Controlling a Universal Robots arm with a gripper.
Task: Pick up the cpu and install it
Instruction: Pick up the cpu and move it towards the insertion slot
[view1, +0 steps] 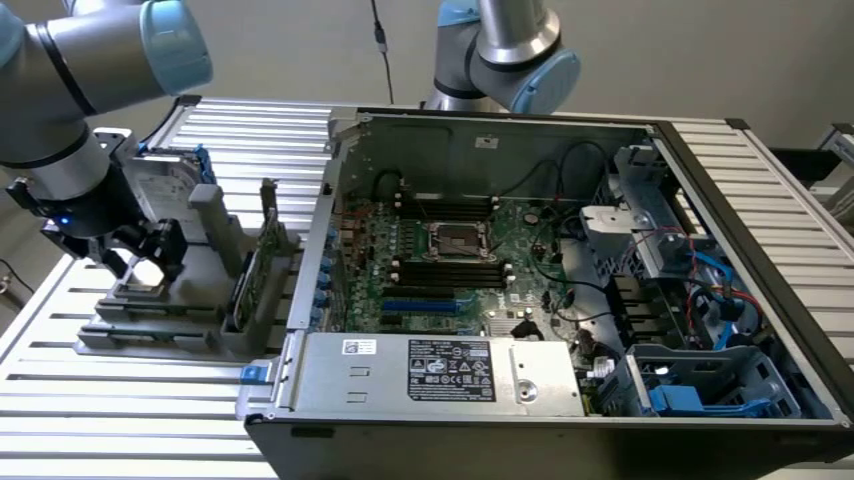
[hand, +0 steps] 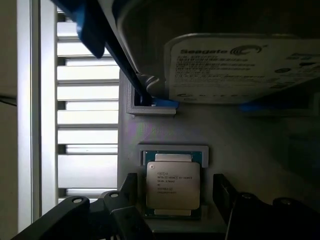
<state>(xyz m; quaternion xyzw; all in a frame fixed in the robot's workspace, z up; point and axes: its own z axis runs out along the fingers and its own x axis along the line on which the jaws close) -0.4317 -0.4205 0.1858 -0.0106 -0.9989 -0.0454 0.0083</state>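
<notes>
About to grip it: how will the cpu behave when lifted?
The cpu looks like a rigid flat plate with a metal lid, probably stiff, not floppy. Thin edges may slip in the open gripper. Sitting flat in the grey holder recess, it's unlikely to roll.

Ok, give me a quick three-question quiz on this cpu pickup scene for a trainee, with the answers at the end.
1. True or false: the cpu lies inside the computer case.
2. How does the gripper stand? A: shut on the cpu. B: open, with a finger on each side of the cpu. C: shut on a cable.
3. Fill in: the label on the hard drive reads ____.

Key: 1 false, it lies in a grey holder; 2 B; 3 Seagate.
</notes>
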